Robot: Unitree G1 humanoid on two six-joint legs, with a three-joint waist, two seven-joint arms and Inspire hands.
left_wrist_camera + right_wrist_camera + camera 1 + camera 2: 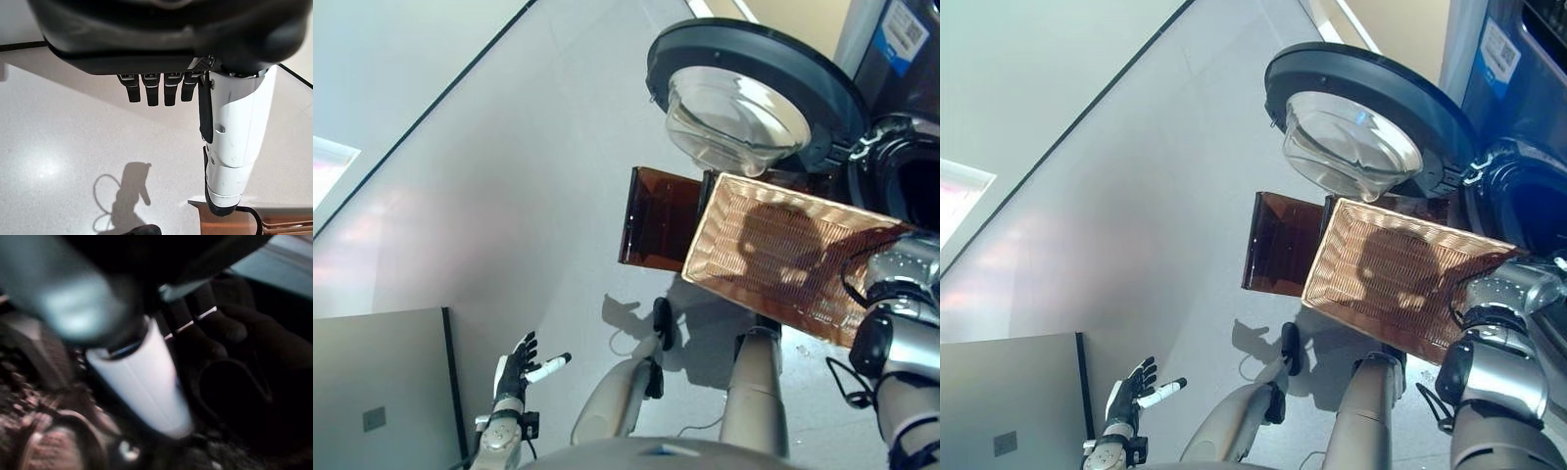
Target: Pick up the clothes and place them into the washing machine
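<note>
The washing machine (pixel 901 59) stands at the upper right with its round glass door (pixel 744 93) swung open. My right arm reaches past the door into the dark drum (pixel 915 191), where the eye views lose sight of the hand. In the right wrist view my right hand (pixel 205 323) is inside the drum, thumb and fingers closed. Brownish patterned cloth (pixel 44 440) lies blurred beneath it. A wicker basket (pixel 783 255) with nothing in it sits in front of the machine. My left hand (pixel 514 372) hangs open at the lower left over the floor.
A brown translucent box (pixel 656 220) stands against the basket's left side. A grey cabinet top (pixel 372 392) fills the lower left corner. Pale floor (pixel 509 196) stretches away to the left of the machine.
</note>
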